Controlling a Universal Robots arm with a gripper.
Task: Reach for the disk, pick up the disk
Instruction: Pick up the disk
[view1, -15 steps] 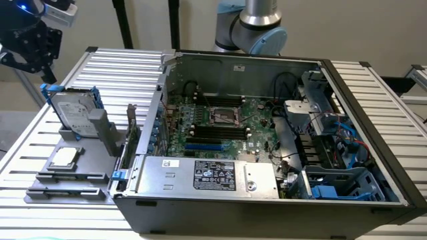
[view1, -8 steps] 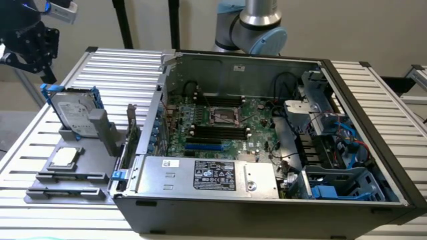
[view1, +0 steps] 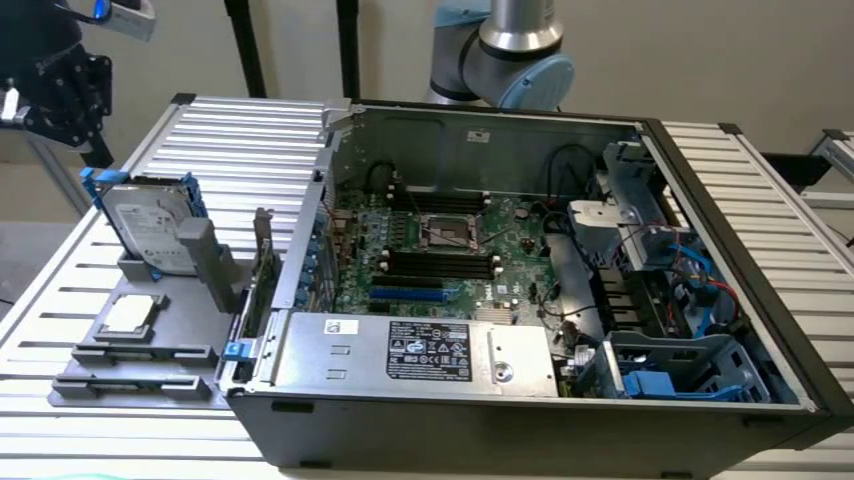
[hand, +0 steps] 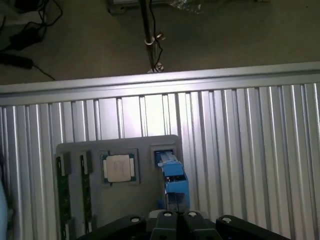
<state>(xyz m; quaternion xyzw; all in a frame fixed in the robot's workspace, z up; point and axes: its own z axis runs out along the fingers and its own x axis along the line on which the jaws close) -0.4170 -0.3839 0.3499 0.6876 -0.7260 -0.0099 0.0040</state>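
Exterior view is showing the disk (view1: 144, 228) standing on edge in a slot of the grey fixture (view1: 187, 330) on the slatted table (view1: 240, 130), at the exterior view's left of the open computer case (view1: 534, 430). Standing upright is probably leaving its blue rails (view1: 91, 185) and top edge free for a grasp from above. A small square chip (view1: 130, 313) is lying flat in a pocket just beside it (not the target). The gripper (view1: 60, 92) is hovering above the disk, well apart from it and touching nothing. Seen from the wrist, the gripper (hand: 177, 219) is lining up over the disk's blue top edge (hand: 172, 172), its fingers seemingly pressed together and carrying nothing, so no grasp is made yet.
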